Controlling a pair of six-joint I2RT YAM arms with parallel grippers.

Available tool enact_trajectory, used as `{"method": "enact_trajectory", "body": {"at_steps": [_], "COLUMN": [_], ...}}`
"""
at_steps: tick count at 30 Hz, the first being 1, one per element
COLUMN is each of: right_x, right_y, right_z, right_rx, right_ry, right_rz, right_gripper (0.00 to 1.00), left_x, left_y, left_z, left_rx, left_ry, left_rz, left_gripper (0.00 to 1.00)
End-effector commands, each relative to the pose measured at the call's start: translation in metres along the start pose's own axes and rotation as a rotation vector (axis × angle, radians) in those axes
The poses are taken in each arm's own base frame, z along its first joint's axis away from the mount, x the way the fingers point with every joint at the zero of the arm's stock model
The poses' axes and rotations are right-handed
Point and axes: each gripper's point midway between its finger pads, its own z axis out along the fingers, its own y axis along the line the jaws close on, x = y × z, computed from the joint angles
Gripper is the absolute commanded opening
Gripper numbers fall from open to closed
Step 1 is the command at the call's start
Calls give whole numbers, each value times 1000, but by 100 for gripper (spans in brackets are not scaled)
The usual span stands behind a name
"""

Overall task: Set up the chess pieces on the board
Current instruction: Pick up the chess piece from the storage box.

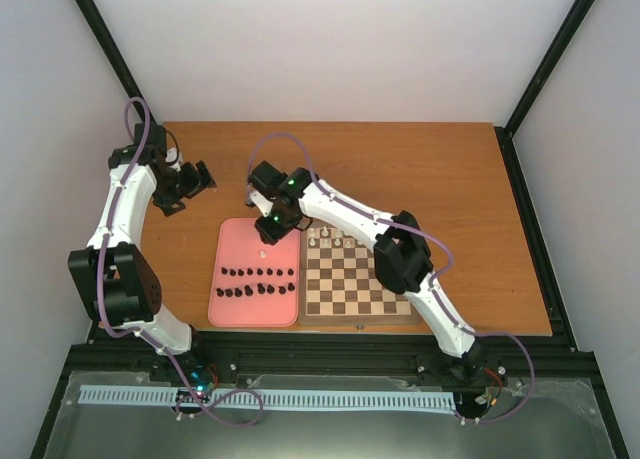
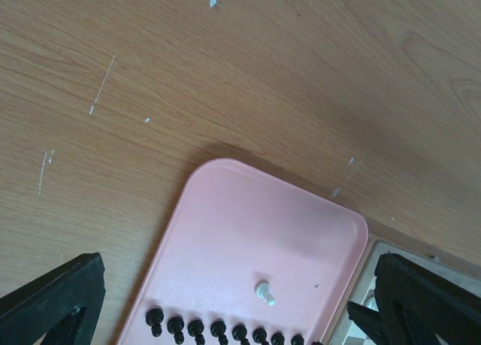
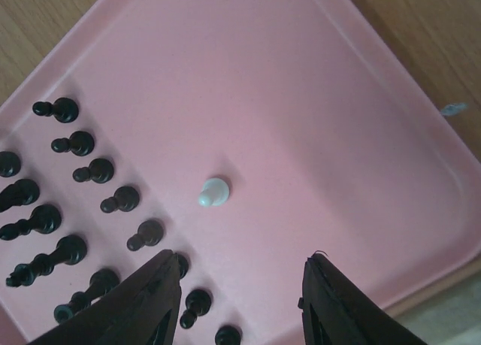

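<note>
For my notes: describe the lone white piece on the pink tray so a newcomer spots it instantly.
Start at the pink rounded tray lying left of the brown-and-cream checkered wooden chessboard. On its bare far half, beyond the two rows of tiny black chess pieces, sits one small white pawn-like piece. It is the tray's only white figure.

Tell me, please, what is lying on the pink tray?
One white piece sits alone; two rows of black pieces fill the near half. The right tool partly hides a few of them.
</note>
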Motion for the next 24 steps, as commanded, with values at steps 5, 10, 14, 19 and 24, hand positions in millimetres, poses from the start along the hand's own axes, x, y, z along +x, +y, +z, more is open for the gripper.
{"method": "enact_trajectory", "body": {"at_steps": [5, 10, 14, 19, 24], "right_x": [5, 13, 12, 9, 11], "right_y": [21, 23, 22, 24, 24], "right_z": [27, 46, 53, 59, 68], "right_rx": [-73, -109, -109, -127, -139], "right_ry": [53, 89, 89, 86, 96], "right_rz": [-76, -71, -66, -58, -49], "right_gripper": [47, 46, 46, 45, 43], "left_x": [-2, -2, 1, 5, 6], "left_y": [-5, -5, -3, -2, -3], "left_z": [-7, -8, -7, -6, -7], "left_rx": [19, 19, 17, 18, 23], "left_ry": [-22, -22, -15, -7, -4], "left_rz": [2, 2, -1, -2, -1], "left_gripper": [100, 100, 100, 100, 100]}}
